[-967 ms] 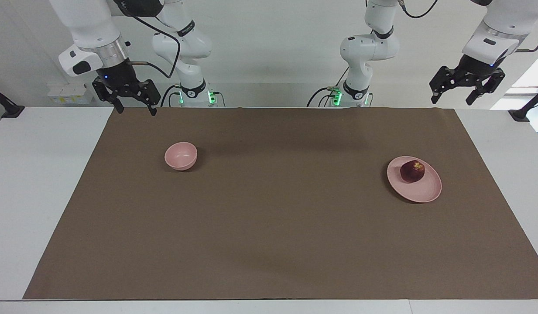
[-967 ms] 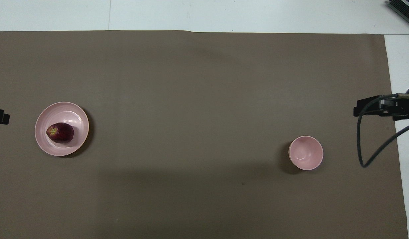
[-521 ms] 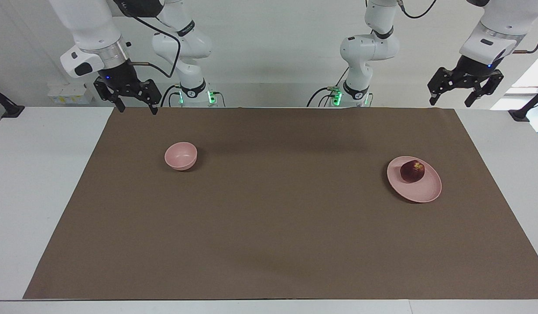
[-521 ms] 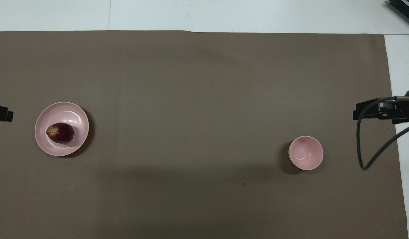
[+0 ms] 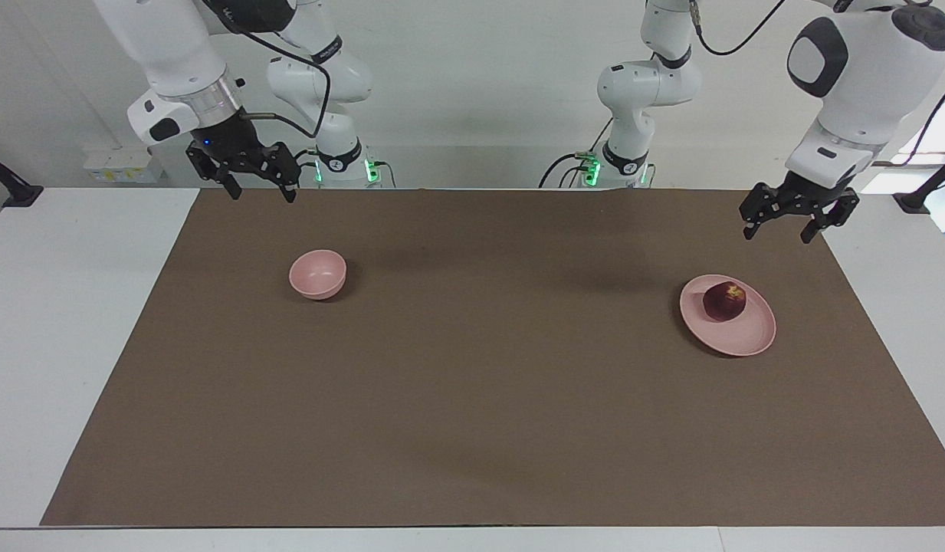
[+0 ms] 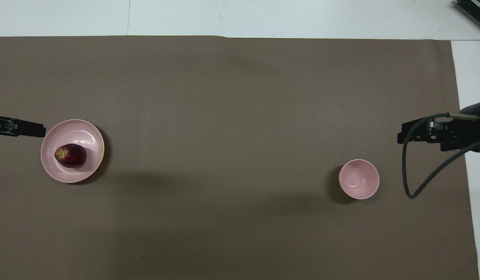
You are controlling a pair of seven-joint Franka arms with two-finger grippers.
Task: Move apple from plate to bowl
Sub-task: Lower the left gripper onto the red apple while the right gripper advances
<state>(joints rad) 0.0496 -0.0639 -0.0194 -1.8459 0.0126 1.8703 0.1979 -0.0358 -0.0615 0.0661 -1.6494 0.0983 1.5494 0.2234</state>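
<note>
The dark red apple (image 5: 723,300) lies on the flat pale pink plate (image 5: 740,337) at the left arm's end of the brown mat; the overhead view shows the apple (image 6: 70,155) on the plate (image 6: 84,132) too. The small deep pink bowl (image 5: 317,274) stands empty toward the right arm's end, and also shows in the overhead view (image 6: 359,179). My left gripper (image 5: 777,234) is open and empty, raised over the mat just beside the plate, apart from the apple. My right gripper (image 5: 262,196) is open and empty, raised over the mat's edge by the robots, apart from the bowl.
The brown mat (image 5: 472,399) covers most of the white table (image 5: 58,345). A black cable (image 6: 422,175) hangs from the right wrist beside the bowl. Nothing else lies on the mat.
My left gripper has come down and moved in toward the plate. My right gripper has shifted a little toward the table's middle. The apple, plate and bowl have not moved.
</note>
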